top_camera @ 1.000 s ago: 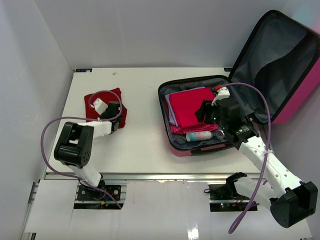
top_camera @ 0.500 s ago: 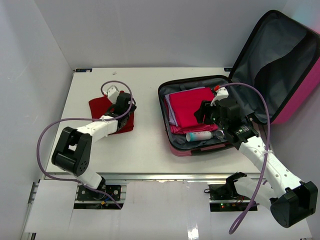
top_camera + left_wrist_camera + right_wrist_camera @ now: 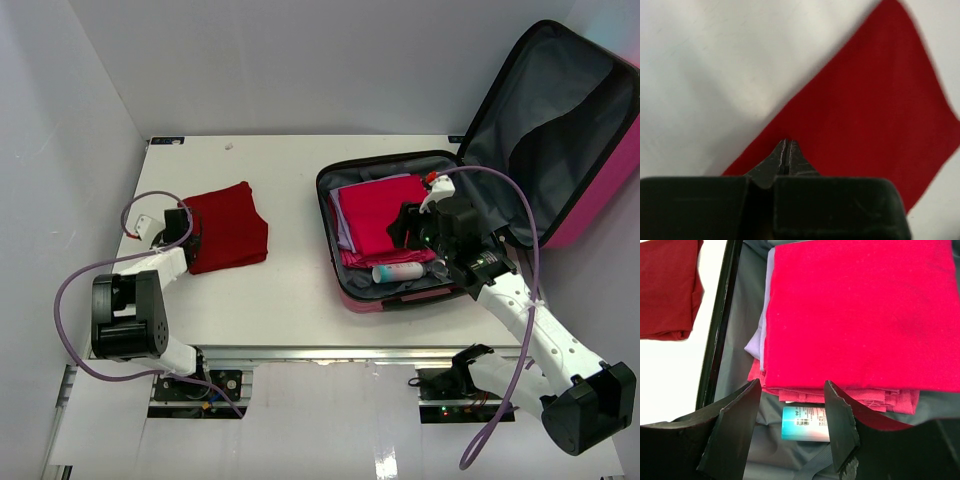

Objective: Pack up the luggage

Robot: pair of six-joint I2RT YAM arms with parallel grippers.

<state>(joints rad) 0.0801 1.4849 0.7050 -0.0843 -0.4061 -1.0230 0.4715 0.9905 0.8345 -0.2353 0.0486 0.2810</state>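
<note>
Luggage point(image 3: 385, 300) open on the right half of the desk point(image 3: 290, 290), lid leaning back past the desk's right edge.
Pink folded stack point(image 3: 860, 305) fills most of the shell; grey lining shows along the near rim. Dark red cloth point(image 3: 228, 228) lies left, well apart from the luggage. Right hand point(image 3: 792, 390) released, over the bottle point(image 3: 805, 424). Left hand point(image 3: 786, 152) clenched at the cloth's edge; whether it pinches the cloth is unclear.
</note>
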